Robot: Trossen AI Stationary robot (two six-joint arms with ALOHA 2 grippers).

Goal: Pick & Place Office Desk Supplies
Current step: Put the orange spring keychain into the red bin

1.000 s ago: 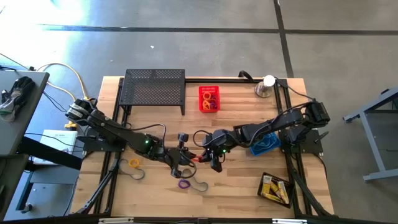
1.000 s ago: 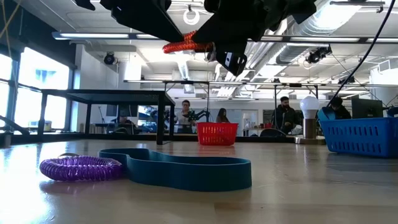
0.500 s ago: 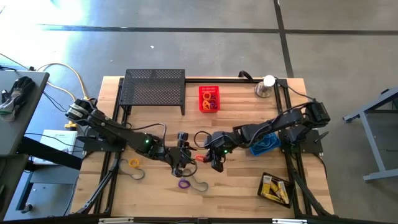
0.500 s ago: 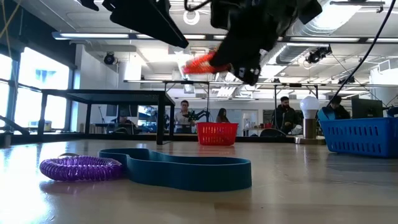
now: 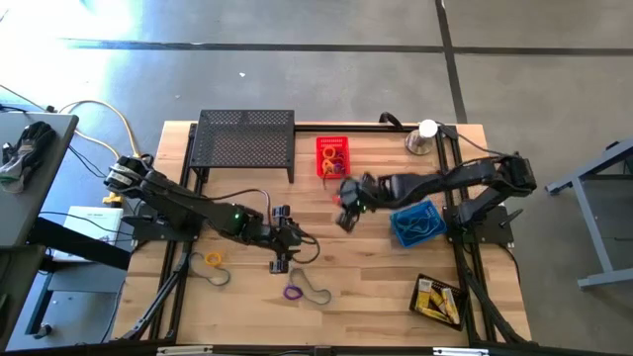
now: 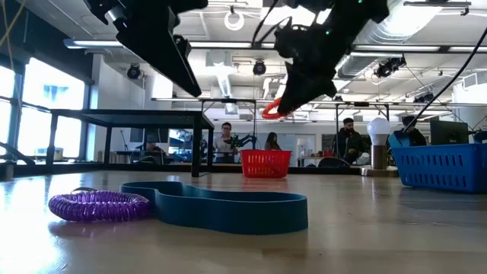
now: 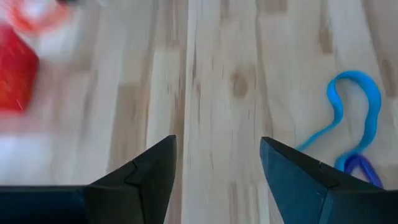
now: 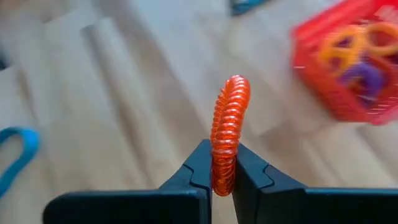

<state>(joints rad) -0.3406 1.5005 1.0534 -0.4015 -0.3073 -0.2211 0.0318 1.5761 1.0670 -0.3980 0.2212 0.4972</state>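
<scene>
Transport step: right gripper (image 8: 224, 180) clamps an orange coil loop (image 8: 229, 127), just at 5 o'clock of the red basket (image 5: 332, 156). Left gripper (image 7: 217, 168) hangs open, empty, over the bench (image 5: 366, 287). Next, I judge: carry over the basket, release.

The basket (image 5: 333, 156) stands at the table's (image 5: 376, 287) far edge, just right of the shelf (image 5: 246, 144). The dome (image 5: 421, 138) is farther right of the basket. The bin (image 5: 416, 222) lies nearer and to the basket's right, the box tray (image 5: 438, 298) nearer still. A coil (image 5: 292, 292) touching a band (image 5: 316, 290) lies well before the basket.
</scene>
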